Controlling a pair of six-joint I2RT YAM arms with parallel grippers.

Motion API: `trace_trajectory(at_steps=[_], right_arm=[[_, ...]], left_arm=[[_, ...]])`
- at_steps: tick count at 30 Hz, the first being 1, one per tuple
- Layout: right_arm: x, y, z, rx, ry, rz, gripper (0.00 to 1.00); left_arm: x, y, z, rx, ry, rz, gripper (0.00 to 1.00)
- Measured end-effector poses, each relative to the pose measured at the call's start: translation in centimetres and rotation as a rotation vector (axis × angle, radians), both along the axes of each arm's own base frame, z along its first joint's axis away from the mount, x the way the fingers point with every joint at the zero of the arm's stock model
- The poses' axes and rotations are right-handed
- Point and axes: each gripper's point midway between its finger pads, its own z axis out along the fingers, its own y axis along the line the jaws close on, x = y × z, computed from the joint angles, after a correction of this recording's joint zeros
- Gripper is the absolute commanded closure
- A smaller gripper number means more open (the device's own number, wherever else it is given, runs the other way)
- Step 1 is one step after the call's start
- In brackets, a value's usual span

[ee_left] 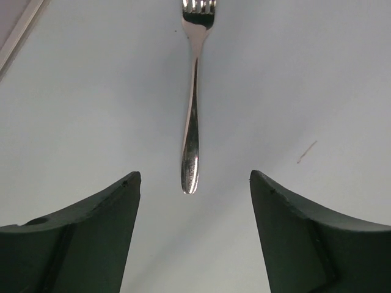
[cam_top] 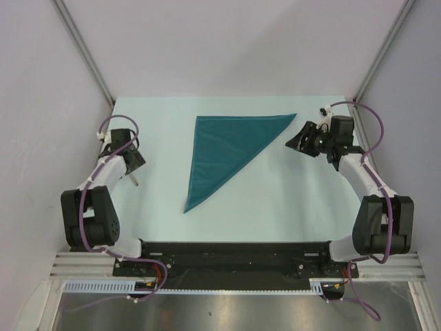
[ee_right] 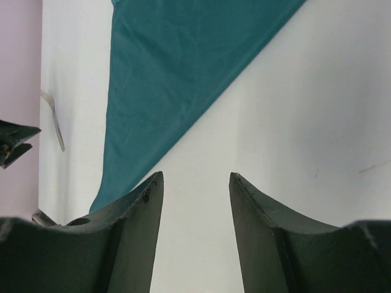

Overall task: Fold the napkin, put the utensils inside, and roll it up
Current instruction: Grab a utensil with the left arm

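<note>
The dark teal napkin [cam_top: 222, 146] lies folded into a triangle in the middle of the table; it also shows in the right wrist view [ee_right: 171, 79]. A silver fork [ee_left: 192, 110] lies on the table left of the napkin, its handle end pointing at my left gripper [ee_left: 194, 178]. That gripper is open and empty, its jaws apart on either side of the handle tip. In the top view the left gripper [cam_top: 134, 161] covers most of the fork [cam_top: 135, 181]. My right gripper [cam_top: 299, 140] is open and empty, just right of the napkin's right corner [ee_right: 197, 177].
The pale table sheet [cam_top: 275, 200] ends at grey walls on both sides and at the back. The fork [ee_right: 56, 122] and the left gripper [ee_right: 15, 143] show at the far left of the right wrist view.
</note>
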Motion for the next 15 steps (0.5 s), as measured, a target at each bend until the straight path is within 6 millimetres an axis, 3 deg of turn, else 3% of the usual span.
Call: trace_trajectory(at_steps=[8,15], right_arm=[[-0.8,1.9,1.4,0.007,-0.039,0.061,0.47],[-0.9,2.0,1.5,0.011,-0.041,0.066,0.47]], left_arm=[[-0.2,1.4,-4.1,-0.063,0.062,0.162,0.33],[0.8,1.8,-4.7,-0.086,0.006,0.246,0.38]])
